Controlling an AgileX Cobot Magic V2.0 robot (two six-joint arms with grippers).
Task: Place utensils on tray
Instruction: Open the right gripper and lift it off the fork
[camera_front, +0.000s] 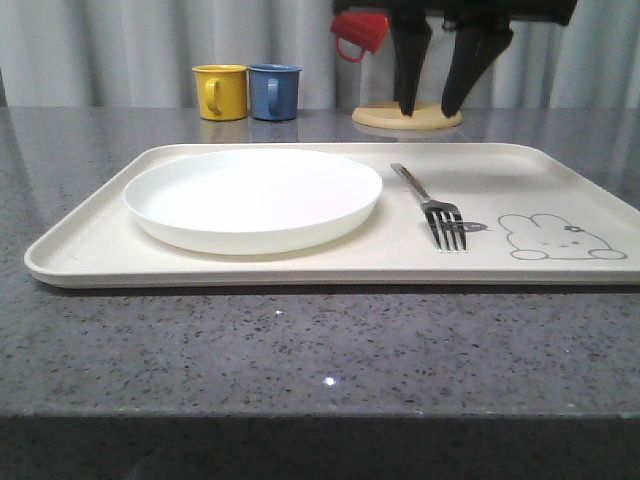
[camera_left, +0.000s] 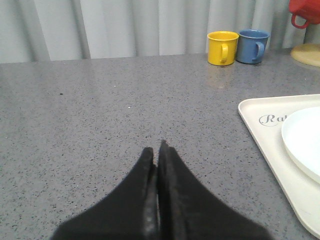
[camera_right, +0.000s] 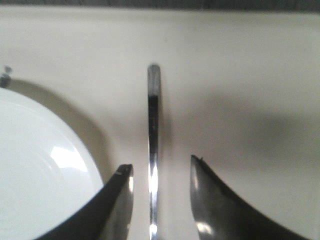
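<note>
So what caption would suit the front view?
White plate and fork lie on the cream tray, open right gripper above.

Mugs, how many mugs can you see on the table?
3. A yellow mug and a blue mug stand side by side at the back of the table, behind the tray. A red mug hangs above a round wooden base further right, partly hidden by the right gripper.
</note>
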